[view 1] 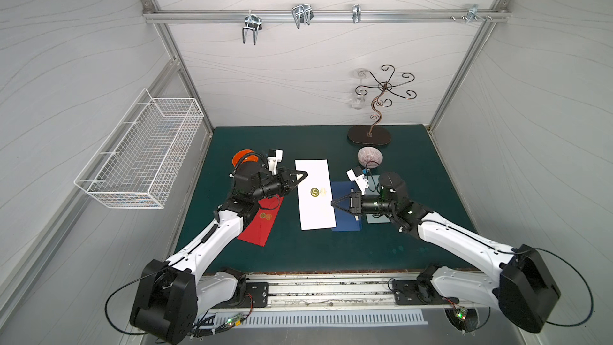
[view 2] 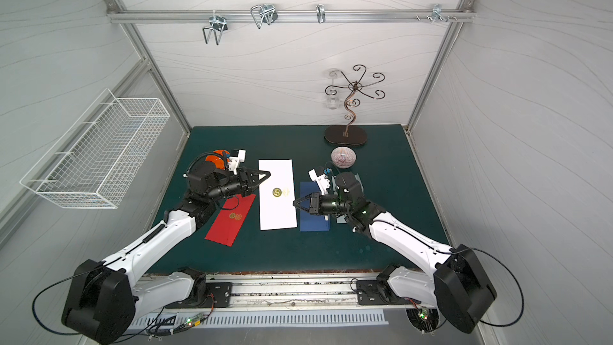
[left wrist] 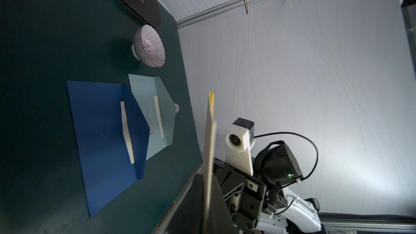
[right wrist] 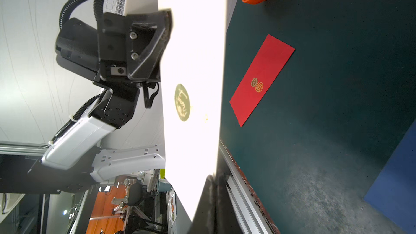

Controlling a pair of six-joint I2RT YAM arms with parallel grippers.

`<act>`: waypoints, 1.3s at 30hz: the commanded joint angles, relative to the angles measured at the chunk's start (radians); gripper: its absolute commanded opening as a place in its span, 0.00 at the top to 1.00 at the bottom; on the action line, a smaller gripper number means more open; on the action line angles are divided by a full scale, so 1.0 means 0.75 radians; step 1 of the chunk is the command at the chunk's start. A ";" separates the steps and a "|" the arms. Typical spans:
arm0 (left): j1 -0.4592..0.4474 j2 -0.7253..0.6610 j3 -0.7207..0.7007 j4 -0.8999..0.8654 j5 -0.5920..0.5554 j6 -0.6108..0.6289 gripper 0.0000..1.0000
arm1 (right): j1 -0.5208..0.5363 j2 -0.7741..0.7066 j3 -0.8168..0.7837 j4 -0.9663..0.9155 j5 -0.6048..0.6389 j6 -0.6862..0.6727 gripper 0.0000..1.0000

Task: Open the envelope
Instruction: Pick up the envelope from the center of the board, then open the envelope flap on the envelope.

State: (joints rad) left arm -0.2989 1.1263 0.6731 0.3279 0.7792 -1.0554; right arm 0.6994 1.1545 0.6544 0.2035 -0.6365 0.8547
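The white envelope (view 1: 315, 194) hangs above the green mat (view 1: 331, 253), spanned between the two grippers, seal side up. Its long axis runs away from the robot's base toward the back wall, crosswise to the line joining the fingertips. The left gripper (view 1: 303, 175) is clamped shut on one long edge, on the half toward the far end. The right gripper (view 1: 333, 203) meets the opposite long edge closer to the middle, and in the right wrist view the paper runs between its dark fingers, so it appears closed on that edge too. The round dark-green seal (right wrist: 182, 102) sits between the two sets of fingertips, roughly midway, so neither arm is clearly nearer. Judging from this, opening turns on one gripper letting go and coming inward across the short axis to the flap under that seal. The seal carries gold cursive script that cannot be read, and a small gold emblem (view 1: 324, 191) lies just beside it. Past the left fingers a red envelope (right wrist: 261, 79) lies on the mat with a gold emblem, also illegible. No brand shows.
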 commanded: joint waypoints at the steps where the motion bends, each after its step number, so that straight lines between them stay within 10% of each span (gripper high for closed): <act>1: 0.004 -0.066 0.056 -0.103 -0.005 0.112 1.00 | -0.008 -0.003 0.063 -0.192 0.085 -0.059 0.85; 9: -0.121 -0.186 0.164 -0.649 -0.375 0.484 1.00 | -0.010 -0.120 0.261 -0.761 0.482 -0.219 0.41; 14: -0.428 -0.328 0.135 -0.751 -1.046 0.703 1.00 | 0.009 -0.150 0.322 -0.839 0.568 -0.185 0.39; 20: -0.763 -0.501 -0.122 -0.335 -1.584 1.033 1.00 | 0.221 -0.052 0.501 -0.948 0.830 -0.159 0.39; 39: -0.823 -0.495 -0.270 -0.118 -1.415 1.001 1.00 | 0.501 0.285 0.698 -0.833 1.072 0.133 0.40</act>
State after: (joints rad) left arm -0.9127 0.7521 0.4660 0.1707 -0.3084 -0.2913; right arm 1.0679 1.3506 1.1477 -0.4416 0.1387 0.9031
